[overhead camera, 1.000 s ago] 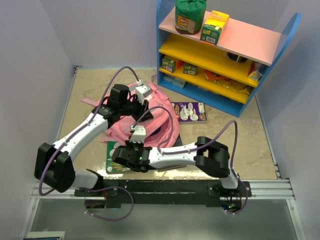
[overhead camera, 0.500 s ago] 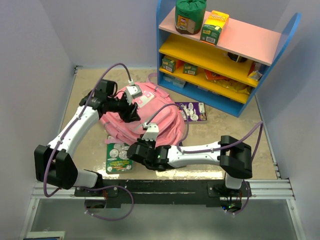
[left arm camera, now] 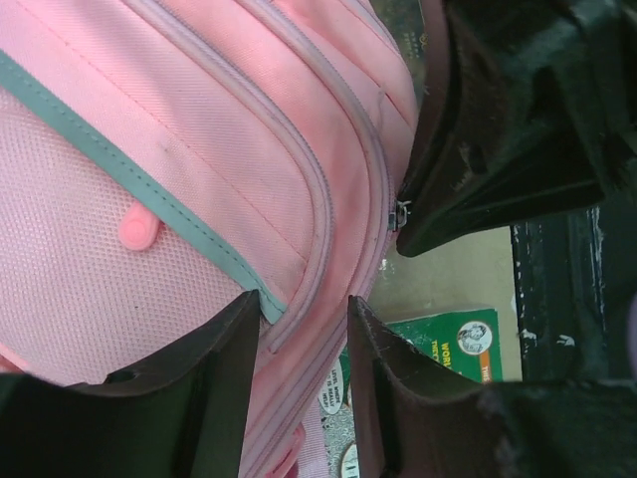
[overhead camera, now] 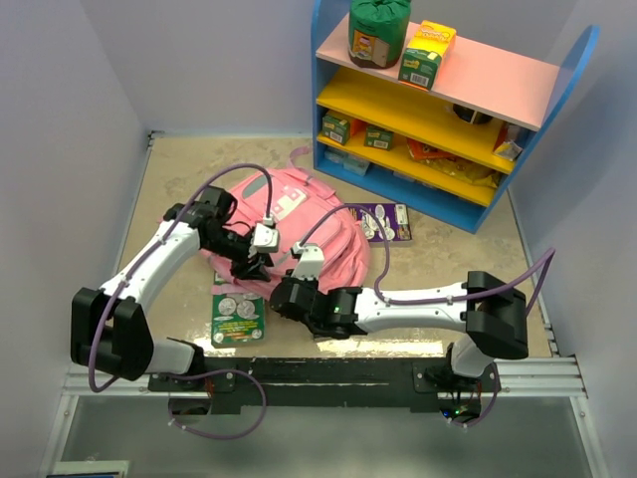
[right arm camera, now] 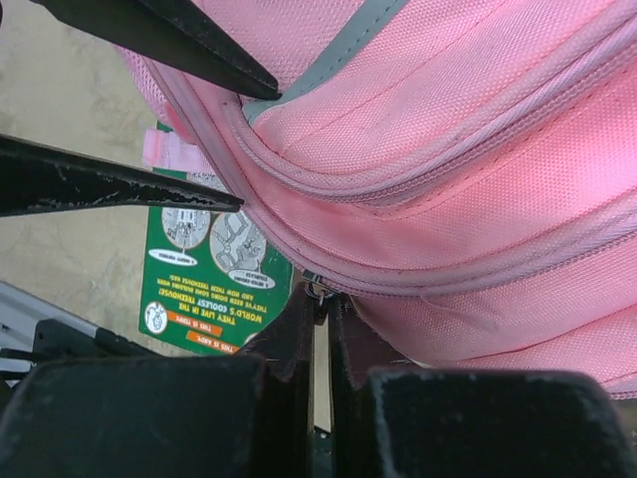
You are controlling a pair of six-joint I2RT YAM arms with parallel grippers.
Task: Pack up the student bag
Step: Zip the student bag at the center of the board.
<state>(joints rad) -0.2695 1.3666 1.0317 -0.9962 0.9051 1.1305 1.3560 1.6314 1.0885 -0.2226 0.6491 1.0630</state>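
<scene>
The pink student bag (overhead camera: 309, 219) lies flat on the table, white patch up. My left gripper (overhead camera: 249, 267) is at its near-left edge. In the left wrist view the gripper (left arm camera: 304, 304) straddles the bag's (left arm camera: 199, 149) zippered edge, with the fabric loose between the fingers. My right gripper (overhead camera: 282, 296) is just beside it at the bag's near edge. In the right wrist view it (right arm camera: 320, 294) is shut on a small metal zipper pull (right arm camera: 317, 289) at the bag's edge. The pull also shows in the left wrist view (left arm camera: 399, 214).
A green card pack (overhead camera: 235, 312) lies partly under the bag's near-left corner. A purple card pack (overhead camera: 378, 221) lies to the right of the bag. A blue shelf unit (overhead camera: 438, 119) with boxes and packets stands at the back right. Walls close in the table's left and right.
The bag went from crumpled to spread flat and has turned. My left gripper moved from the bag's top to its near-left edge. My right gripper shifted right along the near edge.
</scene>
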